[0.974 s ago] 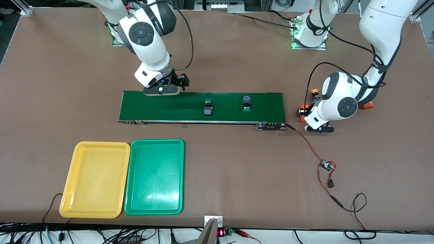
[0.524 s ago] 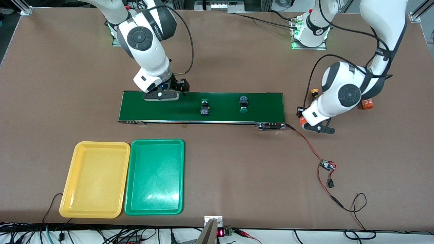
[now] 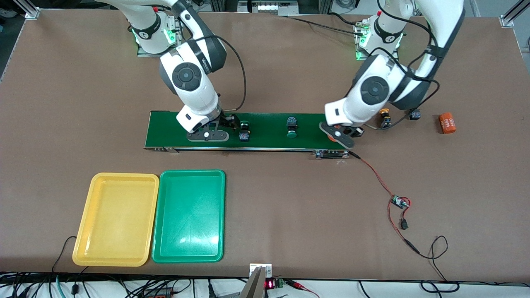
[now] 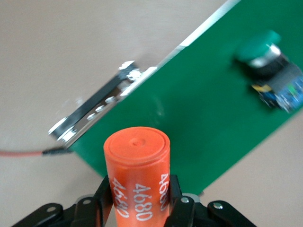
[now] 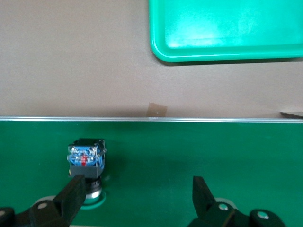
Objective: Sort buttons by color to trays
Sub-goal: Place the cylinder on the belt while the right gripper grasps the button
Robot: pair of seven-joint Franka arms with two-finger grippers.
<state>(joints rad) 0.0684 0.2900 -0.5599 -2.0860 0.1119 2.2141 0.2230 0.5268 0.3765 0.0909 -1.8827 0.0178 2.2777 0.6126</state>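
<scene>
Conveyor belt [image 3: 265, 130], dark green, carrying two green-capped buttons [image 3: 244, 130] [image 3: 292, 127]. Right gripper [image 3: 207, 135] over the belt at 9 o'clock of the first button. Left gripper [image 3: 340, 138] over the belt's end toward the left arm. Yellow-capped button [image 3: 385, 116] and orange cylinder [image 3: 447, 123] on the table. Yellow tray [image 3: 116, 219] and green tray [image 3: 189, 216] side by side, at 7 o'clock of the belt.

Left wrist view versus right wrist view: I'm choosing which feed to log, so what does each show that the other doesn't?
Only the left wrist view shows the left gripper shut on an orange cylinder over the belt's end, plus a green-capped button. Only the right wrist view shows the open right gripper beside another button, and the green tray. Both show the green conveyor belt.
</scene>
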